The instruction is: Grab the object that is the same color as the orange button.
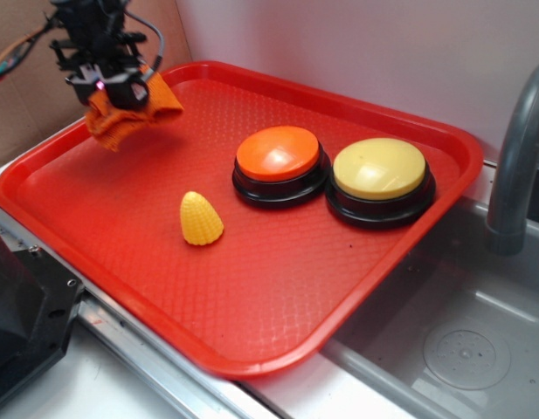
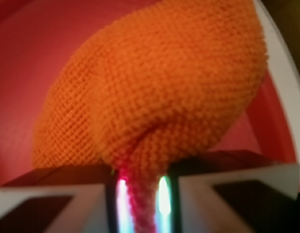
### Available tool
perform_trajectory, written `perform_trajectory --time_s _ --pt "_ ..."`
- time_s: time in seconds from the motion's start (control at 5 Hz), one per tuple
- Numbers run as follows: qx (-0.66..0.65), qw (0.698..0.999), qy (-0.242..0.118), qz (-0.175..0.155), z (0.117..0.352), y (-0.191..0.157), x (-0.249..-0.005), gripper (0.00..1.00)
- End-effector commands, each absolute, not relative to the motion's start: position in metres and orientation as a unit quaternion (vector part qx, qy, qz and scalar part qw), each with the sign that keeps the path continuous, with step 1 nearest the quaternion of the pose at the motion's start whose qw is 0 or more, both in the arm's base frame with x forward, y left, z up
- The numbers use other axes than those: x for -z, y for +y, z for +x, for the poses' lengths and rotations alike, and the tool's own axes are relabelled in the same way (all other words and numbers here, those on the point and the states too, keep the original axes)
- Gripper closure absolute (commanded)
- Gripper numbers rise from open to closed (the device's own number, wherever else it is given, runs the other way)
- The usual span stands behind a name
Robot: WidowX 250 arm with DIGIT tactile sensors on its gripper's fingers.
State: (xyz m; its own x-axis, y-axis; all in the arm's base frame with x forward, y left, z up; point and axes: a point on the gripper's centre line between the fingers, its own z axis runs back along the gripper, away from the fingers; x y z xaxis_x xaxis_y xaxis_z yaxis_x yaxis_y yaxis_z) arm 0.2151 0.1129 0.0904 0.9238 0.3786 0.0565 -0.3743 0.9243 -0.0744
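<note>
A red plastic tray with a pebbled floor and a raised rim sits on a metal counter, its near corner reaching over the edge of a steel sink. A grey faucet rises at the far right, a pale wall runs behind, and brown cardboard stands beyond the tray's back left rim.

The gripper hangs over the tray's back left corner, close to that rim. It is clamped on the orange rag: the wrist view shows a narrow fold of knitted cloth pinched tight between the two fingers, the rest ballooning out below. In the outside view the rag droops from the jaws, one flap spreading toward the tray's middle, its lowest fold at or just above the tray floor; I cannot tell whether it touches. Bunched as it is, it has no clear long axis.

A broad stretch of bare tray floor lies in front of the gripper. Further toward the middle a yellow toy corn lies with its tip pointing away. Past that, well apart from the gripper, the orange button and a yellow button stand side by side on black bases, almost touching.
</note>
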Motion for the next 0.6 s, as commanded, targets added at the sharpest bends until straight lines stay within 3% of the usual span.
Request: perform_trajectory --time_s 0.0,0.4 --pt "-0.142 0.983 -0.118 0.021 0.159 0.097 -0.198 1.0" --pt "-0.114 0.981 -0.159 0.006 0.149 0.092 -0.23 1.0"
